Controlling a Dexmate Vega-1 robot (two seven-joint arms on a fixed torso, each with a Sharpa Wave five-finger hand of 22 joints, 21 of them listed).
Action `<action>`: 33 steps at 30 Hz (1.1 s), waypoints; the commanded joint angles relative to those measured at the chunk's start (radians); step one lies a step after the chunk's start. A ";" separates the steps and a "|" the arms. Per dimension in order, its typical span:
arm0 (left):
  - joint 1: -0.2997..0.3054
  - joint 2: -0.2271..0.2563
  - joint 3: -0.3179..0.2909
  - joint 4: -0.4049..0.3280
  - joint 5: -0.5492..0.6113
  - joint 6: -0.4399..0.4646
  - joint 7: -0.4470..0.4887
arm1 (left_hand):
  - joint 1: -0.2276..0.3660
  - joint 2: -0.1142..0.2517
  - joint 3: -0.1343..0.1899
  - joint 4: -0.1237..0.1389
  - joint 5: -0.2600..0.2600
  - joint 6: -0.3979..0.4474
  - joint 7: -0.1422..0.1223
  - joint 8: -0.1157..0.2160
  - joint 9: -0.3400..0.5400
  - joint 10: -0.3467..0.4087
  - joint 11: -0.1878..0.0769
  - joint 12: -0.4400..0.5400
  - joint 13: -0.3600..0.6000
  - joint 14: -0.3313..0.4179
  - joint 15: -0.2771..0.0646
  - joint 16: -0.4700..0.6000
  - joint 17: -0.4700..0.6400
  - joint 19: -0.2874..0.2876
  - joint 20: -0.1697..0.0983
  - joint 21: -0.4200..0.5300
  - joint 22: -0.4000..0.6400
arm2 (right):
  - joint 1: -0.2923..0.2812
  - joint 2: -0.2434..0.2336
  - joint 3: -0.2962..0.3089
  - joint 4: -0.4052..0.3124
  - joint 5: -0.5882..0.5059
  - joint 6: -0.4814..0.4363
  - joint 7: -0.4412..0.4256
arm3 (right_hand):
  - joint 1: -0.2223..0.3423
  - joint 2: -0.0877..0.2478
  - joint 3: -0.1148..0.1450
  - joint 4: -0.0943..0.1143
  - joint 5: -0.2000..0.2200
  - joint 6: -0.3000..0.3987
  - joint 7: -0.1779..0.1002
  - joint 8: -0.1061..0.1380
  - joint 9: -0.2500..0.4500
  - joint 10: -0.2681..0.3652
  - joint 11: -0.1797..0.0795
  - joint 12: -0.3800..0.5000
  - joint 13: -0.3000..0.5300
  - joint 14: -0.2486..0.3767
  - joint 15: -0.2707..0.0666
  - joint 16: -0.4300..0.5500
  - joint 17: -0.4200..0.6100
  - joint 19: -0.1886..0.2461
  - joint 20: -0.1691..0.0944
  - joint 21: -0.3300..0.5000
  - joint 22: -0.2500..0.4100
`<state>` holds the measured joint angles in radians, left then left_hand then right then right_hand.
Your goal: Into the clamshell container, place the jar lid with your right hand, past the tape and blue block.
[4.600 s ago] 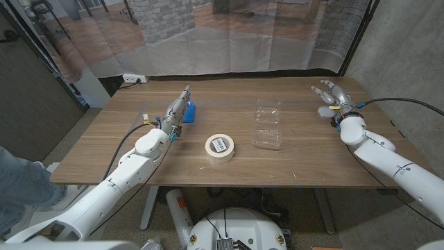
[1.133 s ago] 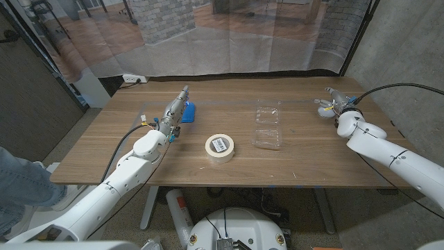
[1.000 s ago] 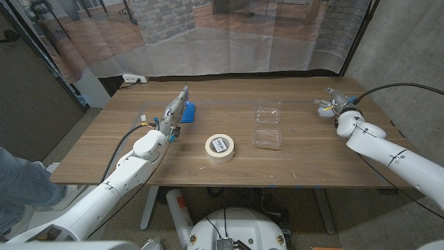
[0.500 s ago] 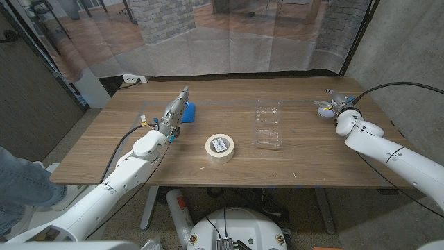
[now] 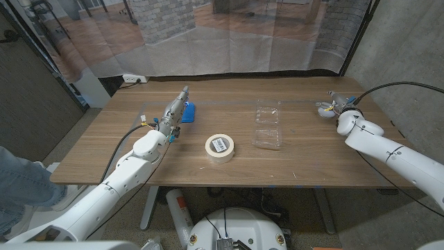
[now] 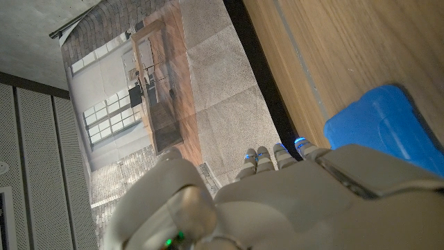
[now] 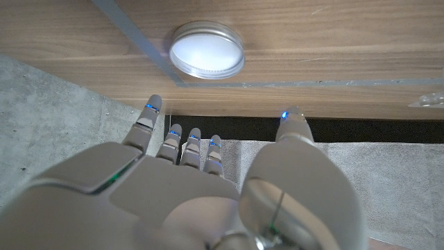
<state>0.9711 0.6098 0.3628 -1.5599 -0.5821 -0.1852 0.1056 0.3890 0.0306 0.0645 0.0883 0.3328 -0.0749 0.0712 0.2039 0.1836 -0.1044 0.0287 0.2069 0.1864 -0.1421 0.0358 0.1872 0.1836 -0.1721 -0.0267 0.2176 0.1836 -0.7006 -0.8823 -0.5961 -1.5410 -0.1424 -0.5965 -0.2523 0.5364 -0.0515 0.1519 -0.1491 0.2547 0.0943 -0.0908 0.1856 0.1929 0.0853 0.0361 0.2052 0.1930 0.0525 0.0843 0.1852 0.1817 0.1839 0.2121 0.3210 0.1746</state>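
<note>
Your right hand (image 7: pixel 208 194) open, fingers spread, nothing held; jar lid (image 7: pixel 207 51) lies on the table's far right corner just below them. Lower squarely over it, pinch the rim, then lift

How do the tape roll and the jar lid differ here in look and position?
The tape roll is a cream ring with an open centre; the jar lid is a closed silvery disc. The tape roll lies mid-table near the clamshell container; the jar lid lies far right, at the right hand. Both are round and lie flat.
</note>
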 commanded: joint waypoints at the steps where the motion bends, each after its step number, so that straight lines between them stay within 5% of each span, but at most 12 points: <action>1: 0.007 -0.001 -0.003 0.002 -0.003 -0.005 0.002 | 0.005 0.003 -0.003 0.003 -0.001 0.007 0.006 -0.001 0.005 -0.002 0.003 -0.003 0.002 -0.006 0.005 0.003 0.002 -0.027 -0.011 -0.006 0.004 | 0.054 0.001 -0.056 0.021 -0.026 -0.033 0.068 | 0.004 -0.009 -0.005 0.004 0.006 0.000 0.004 0.009 0.006 0.003 0.009 0.007 0.003 0.006 0.006 0.006 0.002 0.014 0.001 -0.003 0.004; 22: 0.020 -0.004 -0.007 0.018 -0.012 -0.026 -0.009 | 0.005 0.004 -0.006 0.003 -0.002 0.008 0.004 -0.002 0.005 -0.003 0.003 -0.003 0.002 -0.007 0.005 0.002 0.002 -0.029 -0.010 -0.007 0.004 | 0.106 -0.003 -0.105 0.015 -0.055 -0.103 0.153 | 0.008 -0.021 -0.014 0.010 0.022 -0.002 0.017 0.016 0.007 0.051 0.033 0.030 0.005 0.070 -0.018 0.023 0.004 0.081 0.001 -0.004 0.004; 33: 0.027 -0.003 -0.007 0.013 -0.011 -0.027 -0.006 | 0.005 0.005 -0.009 0.003 -0.003 0.009 0.004 -0.002 0.005 -0.002 0.003 -0.003 0.002 -0.007 0.005 0.002 0.002 -0.029 -0.009 -0.007 0.004 | 0.139 -0.007 -0.133 0.019 -0.069 -0.141 0.207 | 0.018 -0.012 -0.011 0.012 0.029 0.007 0.034 0.021 0.008 0.062 0.021 0.035 0.007 0.089 -0.020 0.025 0.006 0.104 0.002 -0.007 0.004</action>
<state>0.9925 0.6072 0.3549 -1.5464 -0.5920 -0.2087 0.1006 0.3890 0.0305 0.0646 0.0883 0.3329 -0.0749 0.0713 0.2040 0.1836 -0.1045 0.0287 0.2032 0.1864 -0.1460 0.0396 0.1872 0.1836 -0.1721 -0.0267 0.2107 0.1836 -0.5923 -0.8841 -0.7018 -1.5247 -0.1967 -0.7017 -0.0938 0.5452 -0.0603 0.1393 -0.1365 0.2777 0.0944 -0.0620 0.2013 0.1979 0.1416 0.0627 0.2323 0.1980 0.1276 0.0620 0.2005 0.1840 0.2727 0.2162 0.3196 0.1745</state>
